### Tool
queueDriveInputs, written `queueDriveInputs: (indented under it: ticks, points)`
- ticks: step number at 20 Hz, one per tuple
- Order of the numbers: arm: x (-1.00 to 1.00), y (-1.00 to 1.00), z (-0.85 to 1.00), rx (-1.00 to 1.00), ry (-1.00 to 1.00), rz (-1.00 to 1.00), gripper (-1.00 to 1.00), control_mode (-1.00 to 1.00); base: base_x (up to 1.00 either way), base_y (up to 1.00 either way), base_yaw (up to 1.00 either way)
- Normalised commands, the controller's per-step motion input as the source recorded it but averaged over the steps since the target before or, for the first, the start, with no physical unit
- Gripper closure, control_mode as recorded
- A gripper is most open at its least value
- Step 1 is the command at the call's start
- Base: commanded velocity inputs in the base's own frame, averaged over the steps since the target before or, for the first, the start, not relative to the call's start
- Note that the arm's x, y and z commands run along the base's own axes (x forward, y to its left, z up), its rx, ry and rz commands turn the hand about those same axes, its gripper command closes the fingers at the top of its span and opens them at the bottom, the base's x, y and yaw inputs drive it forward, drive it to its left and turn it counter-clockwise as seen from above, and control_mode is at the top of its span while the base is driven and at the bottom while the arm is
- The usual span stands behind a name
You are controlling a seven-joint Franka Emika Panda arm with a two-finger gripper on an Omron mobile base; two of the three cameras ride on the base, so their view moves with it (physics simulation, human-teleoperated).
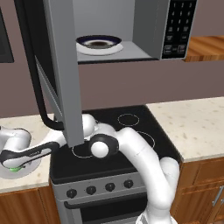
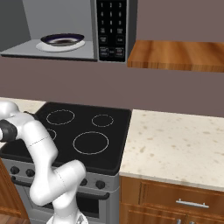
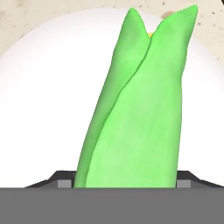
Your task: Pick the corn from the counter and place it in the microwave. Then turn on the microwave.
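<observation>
Green husk fills the hand view: the corn (image 3: 135,109) lies on a white plate (image 3: 39,109) that sits on the beige speckled counter (image 3: 26,11), its split tip with a speck of yellow pointing away from us, its long axis running straight out from the hand. The two dark fingertips (image 3: 59,180) show as small corners on either side of the cob's near end, so the cob sits between them, and we judge the coming squeeze would take it across its width. Whether the pads already touch the husk we cannot tell; the jaws stand wide and nothing looks lifted.

From the left base view, the gripper (image 1: 16,168) is low at the far left over that plate, a sliver of green under it. The microwave (image 1: 144,26) hangs open above the stovetop (image 2: 87,131), a dark-rimmed dish (image 1: 99,43) inside. Its open door (image 1: 65,70) hides part of the arm, and the cob's near end is cut off in the hand view.
</observation>
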Motion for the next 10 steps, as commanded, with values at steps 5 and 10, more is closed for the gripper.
queueDriveInputs:
  ticks: [5,10]
  points:
    - [-0.07,0.0,0.0,0.0,0.0,0.0,1.0,-1.0,0.0,0.0,0.0]
    - [-0.07,-0.01,0.07,0.0,-0.03,0.0,1.0,-1.0,0.0,0.0,0.0]
